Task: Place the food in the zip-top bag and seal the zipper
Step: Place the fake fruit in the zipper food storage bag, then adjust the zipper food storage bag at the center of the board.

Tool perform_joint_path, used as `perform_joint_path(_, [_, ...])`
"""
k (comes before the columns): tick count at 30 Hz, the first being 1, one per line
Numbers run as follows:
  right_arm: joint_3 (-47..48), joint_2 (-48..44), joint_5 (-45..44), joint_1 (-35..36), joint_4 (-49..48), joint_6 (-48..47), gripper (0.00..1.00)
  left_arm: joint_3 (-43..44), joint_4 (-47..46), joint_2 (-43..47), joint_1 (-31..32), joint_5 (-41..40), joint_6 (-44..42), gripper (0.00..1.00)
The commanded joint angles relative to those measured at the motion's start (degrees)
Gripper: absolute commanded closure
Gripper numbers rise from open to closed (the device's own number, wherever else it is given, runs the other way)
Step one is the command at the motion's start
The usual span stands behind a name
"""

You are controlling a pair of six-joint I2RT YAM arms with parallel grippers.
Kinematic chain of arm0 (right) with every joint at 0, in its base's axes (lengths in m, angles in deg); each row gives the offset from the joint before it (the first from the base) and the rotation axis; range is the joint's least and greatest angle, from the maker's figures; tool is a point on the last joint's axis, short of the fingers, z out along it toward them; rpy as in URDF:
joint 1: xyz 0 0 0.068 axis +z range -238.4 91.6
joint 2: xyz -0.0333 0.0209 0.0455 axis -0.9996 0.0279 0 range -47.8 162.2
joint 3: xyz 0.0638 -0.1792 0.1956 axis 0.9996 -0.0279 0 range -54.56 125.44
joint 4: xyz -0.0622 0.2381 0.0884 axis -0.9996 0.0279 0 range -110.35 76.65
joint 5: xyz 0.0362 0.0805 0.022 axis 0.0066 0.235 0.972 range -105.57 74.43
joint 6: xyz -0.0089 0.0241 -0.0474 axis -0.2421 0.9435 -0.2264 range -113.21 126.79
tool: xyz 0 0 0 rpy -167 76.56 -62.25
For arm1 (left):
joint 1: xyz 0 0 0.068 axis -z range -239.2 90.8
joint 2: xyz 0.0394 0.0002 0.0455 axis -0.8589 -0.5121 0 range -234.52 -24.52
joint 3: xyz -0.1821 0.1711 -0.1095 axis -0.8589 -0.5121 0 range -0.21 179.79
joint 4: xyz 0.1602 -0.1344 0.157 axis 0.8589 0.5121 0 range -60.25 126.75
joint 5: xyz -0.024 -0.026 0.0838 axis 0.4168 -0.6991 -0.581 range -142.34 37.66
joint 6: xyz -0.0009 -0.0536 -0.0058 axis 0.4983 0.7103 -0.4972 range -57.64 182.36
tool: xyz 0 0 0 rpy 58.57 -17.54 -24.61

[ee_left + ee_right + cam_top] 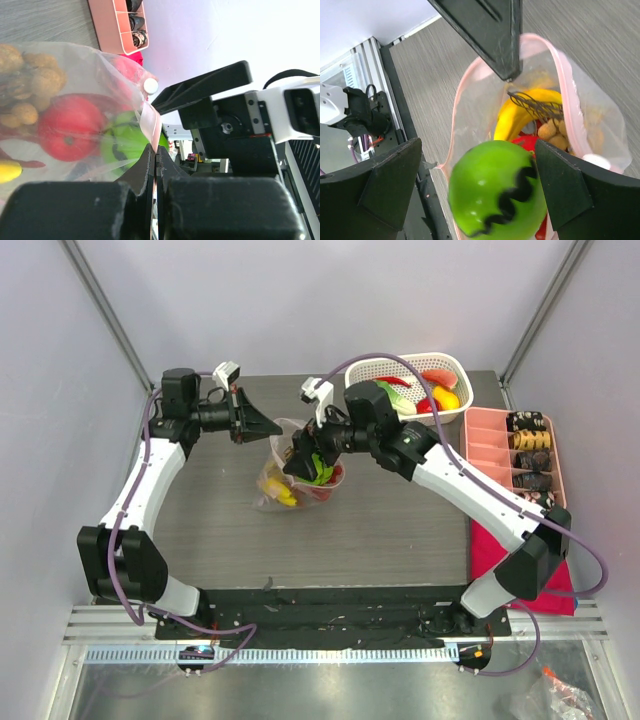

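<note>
left gripper point(272, 427): clamped tight on the bag's mouth edge. On my left wrist feed the two fingers are pressed together with the zipper strip point(150, 120) pinched between them, holding that side of the mouth up.

bag point(268, 492): sitting on the table point(400, 530) a bit left of centre, between the two arms. The mouth faces up toward the back and is wide open, so the zipper isn't pressed shut.

stuff inside the bag: through the plastic I can see brown berries point(35, 75), a red tomato point(67, 132) and a banana point(520, 110), all piled against each other.

right gripper point(305, 462): right over the bag's mouth, fingers spread wide and not clamping anything.

green fruit point(495, 195): between those spread fingers, at the bag's mouth. The left finger is clearly off it. It overlaps the right finger in my view, and I can't tell whether they touch.

basket point(455, 365): back right of the table, well apart from the bag, with red, green and yellow pieces in it.

pink tray point(485, 440): right edge, just in front of the basket, with dark items in the right-hand compartments.
</note>
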Motion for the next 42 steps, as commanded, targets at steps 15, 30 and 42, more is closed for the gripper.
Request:
perform_joint_path(15, [-3.5,-11.5,-4.4,-10.4,10.3,1.0,0.19,0.4,-5.8,2.2,-0.3,3.5,2.7,1.0])
perform_joint_path(30, [-9.4,-8.9,-2.4,-13.3,10.0,5.6,0.6,-0.2,-5.8,2.2,-0.2,2.6,2.3,1.0])
perform_joint_path(42, [-11.6,-4.3,4.8,-13.2,5.1,14.4,0.67,-0.5,-5.4,2.3,-0.3,2.8,1.9,1.0])
